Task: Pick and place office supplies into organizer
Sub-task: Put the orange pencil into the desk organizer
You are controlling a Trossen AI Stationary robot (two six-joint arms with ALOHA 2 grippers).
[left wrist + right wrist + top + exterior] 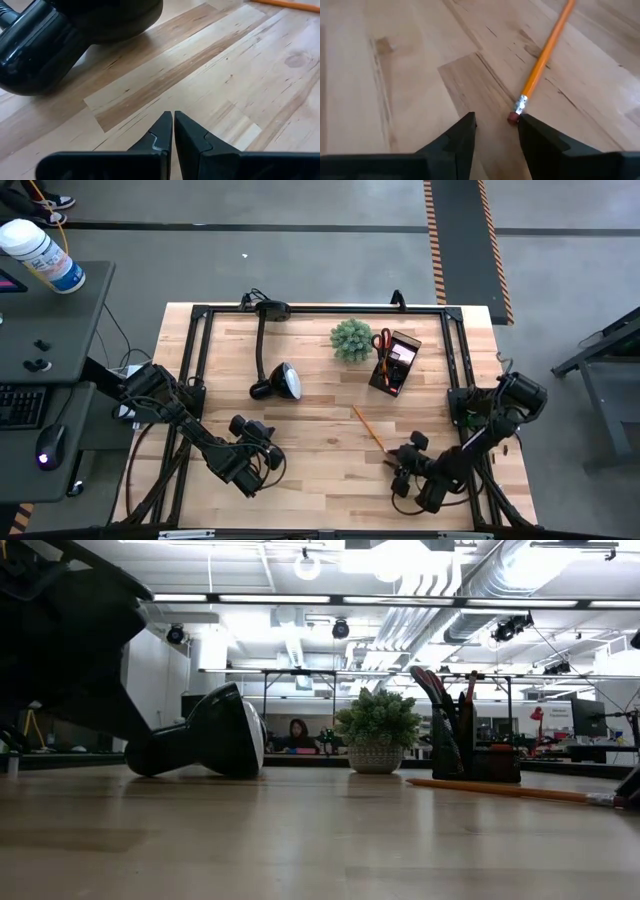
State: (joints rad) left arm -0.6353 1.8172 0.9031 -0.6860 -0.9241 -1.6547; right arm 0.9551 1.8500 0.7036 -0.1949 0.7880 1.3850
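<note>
The right claw (496, 125) sits low over the bench (320, 470), its fingers spread with a gap between them. The pencil (545, 55) lies flat on the wood just ahead of it, eraser end nearest, that end just beside the inner edge of one fingertip (532, 127); whether they touch I cannot tell. The shaft runs away from the claw toward the organizer (394, 363), which stands well beyond with scissors (384, 342) upright in it, the plant (352, 339) just beside. The left claw (173, 127) waits pressed together, empty, near the lamp (276, 383).
</note>
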